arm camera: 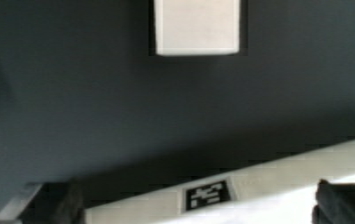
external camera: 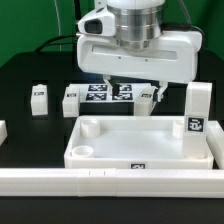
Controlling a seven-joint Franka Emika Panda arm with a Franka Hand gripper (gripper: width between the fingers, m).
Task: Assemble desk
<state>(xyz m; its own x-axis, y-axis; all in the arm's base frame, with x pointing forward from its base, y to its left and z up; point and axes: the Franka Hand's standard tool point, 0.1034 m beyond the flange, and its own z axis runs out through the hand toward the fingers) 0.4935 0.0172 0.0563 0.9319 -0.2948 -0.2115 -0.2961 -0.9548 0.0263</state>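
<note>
The white tray-like tabletop [external camera: 140, 140] lies near the front of the table. One white leg [external camera: 197, 110] stands upright at its near corner on the exterior view's right. Three more legs lie loose behind it: two on the exterior view's left [external camera: 39, 97] [external camera: 69, 100] and one right of the middle [external camera: 146, 100]. My gripper [external camera: 116, 84] hangs above the tabletop's far side, open and empty. In the wrist view my gripper [arm camera: 195, 203] shows dark fingertips [arm camera: 49, 203] set wide apart over a white tagged edge [arm camera: 245, 185], seemingly the tabletop's rim. A leg [arm camera: 199, 27] lies beyond it on the dark table.
The marker board [external camera: 108, 91] lies flat behind the tabletop, under my hand. Long white border rails run along the front [external camera: 110, 181] and up the exterior view's right side [external camera: 215, 150]. A short rail end [external camera: 3, 130] shows at the left edge.
</note>
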